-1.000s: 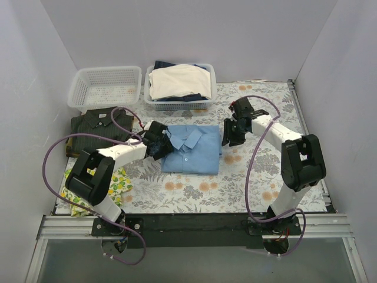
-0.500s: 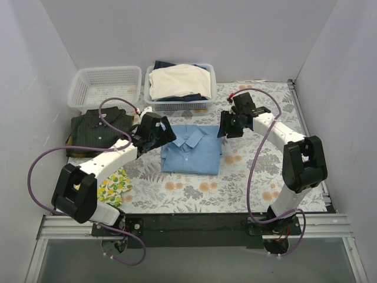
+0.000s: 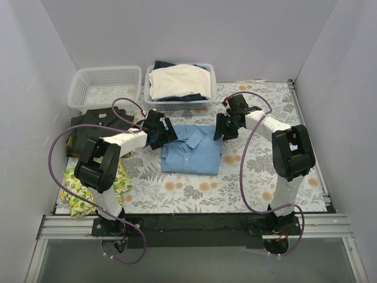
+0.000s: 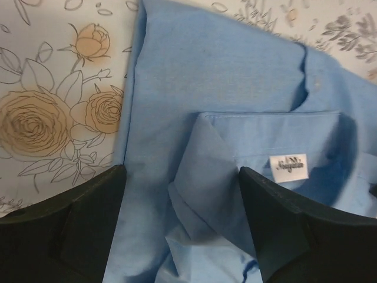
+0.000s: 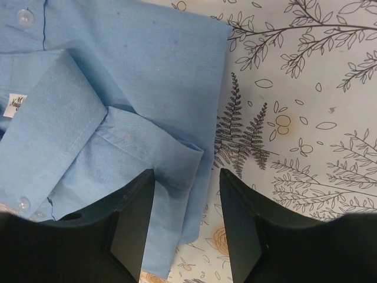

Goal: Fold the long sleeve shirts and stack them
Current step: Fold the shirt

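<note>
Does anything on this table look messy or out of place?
The yellow lemon-print cloth lies crumpled at the near left corner of the flowered mat, unlike the neatly folded light blue shirt and dark shirt. Nothing looks spilled or damaged.

Floral table (image 3: 265,171): blue shirt (image 3: 191,154), dark shirt (image 3: 91,127), lemon-print cloth (image 3: 73,199), left basket (image 3: 76,97), right basket (image 3: 177,106).

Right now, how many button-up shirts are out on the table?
2. The light blue shirt lies folded in the middle. The dark striped shirt lies at the left, just in front of the left basket. Others may be hidden in the right basket.
</note>
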